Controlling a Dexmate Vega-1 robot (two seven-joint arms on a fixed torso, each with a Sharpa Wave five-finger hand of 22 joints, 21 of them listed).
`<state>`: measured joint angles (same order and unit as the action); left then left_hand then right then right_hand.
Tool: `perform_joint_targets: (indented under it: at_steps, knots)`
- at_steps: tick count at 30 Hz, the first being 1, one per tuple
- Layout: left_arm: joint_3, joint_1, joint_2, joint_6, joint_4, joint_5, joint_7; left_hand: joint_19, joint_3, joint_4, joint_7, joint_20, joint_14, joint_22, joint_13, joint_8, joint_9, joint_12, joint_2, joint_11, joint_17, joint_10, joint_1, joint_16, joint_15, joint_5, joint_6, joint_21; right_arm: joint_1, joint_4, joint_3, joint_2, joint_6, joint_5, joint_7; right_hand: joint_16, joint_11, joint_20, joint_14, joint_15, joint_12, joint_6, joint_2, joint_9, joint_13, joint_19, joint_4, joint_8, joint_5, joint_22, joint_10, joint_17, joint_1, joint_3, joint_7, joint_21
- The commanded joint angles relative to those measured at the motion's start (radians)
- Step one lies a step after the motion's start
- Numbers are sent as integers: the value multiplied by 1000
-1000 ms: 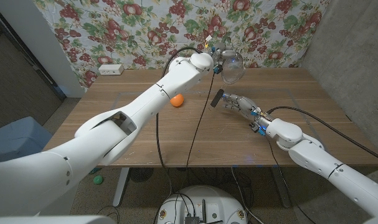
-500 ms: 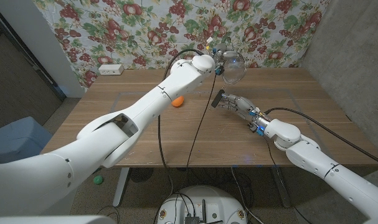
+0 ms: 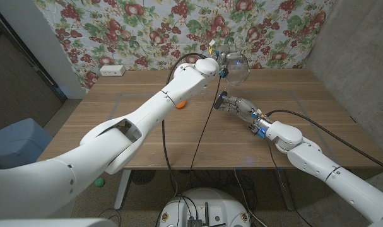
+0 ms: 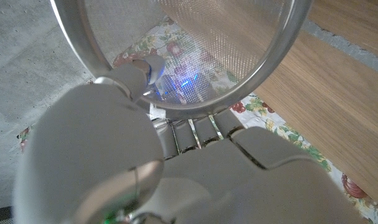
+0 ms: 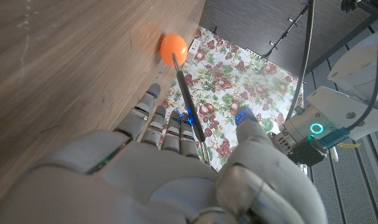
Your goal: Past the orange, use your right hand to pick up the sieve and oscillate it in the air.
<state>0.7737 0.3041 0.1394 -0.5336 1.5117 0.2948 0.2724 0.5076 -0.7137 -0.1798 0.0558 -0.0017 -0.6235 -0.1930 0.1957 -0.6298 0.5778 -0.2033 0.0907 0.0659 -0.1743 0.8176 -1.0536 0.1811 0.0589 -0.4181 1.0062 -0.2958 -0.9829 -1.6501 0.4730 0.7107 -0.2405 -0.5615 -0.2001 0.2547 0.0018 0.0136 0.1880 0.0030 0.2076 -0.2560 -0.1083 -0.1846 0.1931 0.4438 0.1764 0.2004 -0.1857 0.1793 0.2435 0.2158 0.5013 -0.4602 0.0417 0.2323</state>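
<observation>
Head view, sieve [image 3: 236, 68] gripped aloft by left hand [image 3: 220, 60], above right hand [image 3: 236, 105]

The head camera looked down from above the robot over the wooden table [image 3: 134, 135] toward the floral backdrop [image 3: 147, 28]. The left wrist camera sat close behind the left hand [image 4: 176, 168], against the sieve [image 4: 195, 43] mesh. The right wrist camera looked along the right hand [image 5: 170, 168] to the orange [image 5: 174, 48], which the head view shared.
</observation>
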Motion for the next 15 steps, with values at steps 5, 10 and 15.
perform_joint_targets:
  at_steps: [5,10,15]
  knots:
    - [-8,25,-8,22,6,28,15,5,-11,0,111,4,9,-4,3,4,5,4,4,-5,-4,-13,9,0,62,-7,106,-6,-22,-9,-11,-32,-7,-26,42,76,-2,12,144,-36,22,-64,-20,-4,12,71,-12,20,-8,17,78,40,39,2,-4,33]
    - [-6,25,-8,23,3,29,18,5,-14,0,109,4,11,-4,3,6,6,5,5,-3,-3,-17,11,0,60,-8,106,-7,-14,4,-9,-40,-5,-52,16,138,-4,25,230,-62,43,-115,-24,-9,26,88,-9,34,-11,37,145,82,72,12,-2,59]
    - [-4,23,-9,24,-1,30,20,3,-18,0,107,6,13,-5,4,10,6,5,5,-5,-4,-19,13,0,61,-9,104,-6,-15,5,-10,-42,-7,-50,20,208,-21,35,299,-77,87,-174,-24,-15,61,81,-14,53,-12,58,237,142,88,33,6,80]
